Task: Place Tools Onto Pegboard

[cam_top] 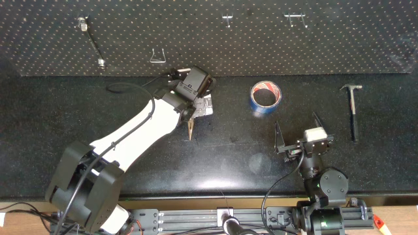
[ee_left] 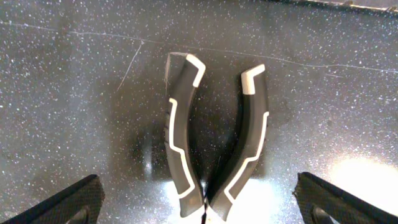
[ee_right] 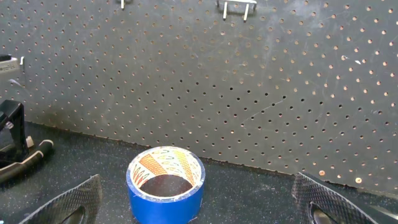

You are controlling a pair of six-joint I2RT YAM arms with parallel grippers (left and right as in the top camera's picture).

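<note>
Pliers (ee_left: pixel 179 143) lie flat, handles splayed, pointing away from left pincer (ee_left: pixel 199 190).

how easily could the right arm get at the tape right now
Probably easily: the tape stands on the table just ahead of the open right claw, with nothing between them.

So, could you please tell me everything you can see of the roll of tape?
The roll of tape is blue outside, with a patterned orange-and-white core inside. It stands on one flat end, hole upward, on the dark speckled table, near the pegboard. Only the table touches it; the right gripper is short of it.
</note>
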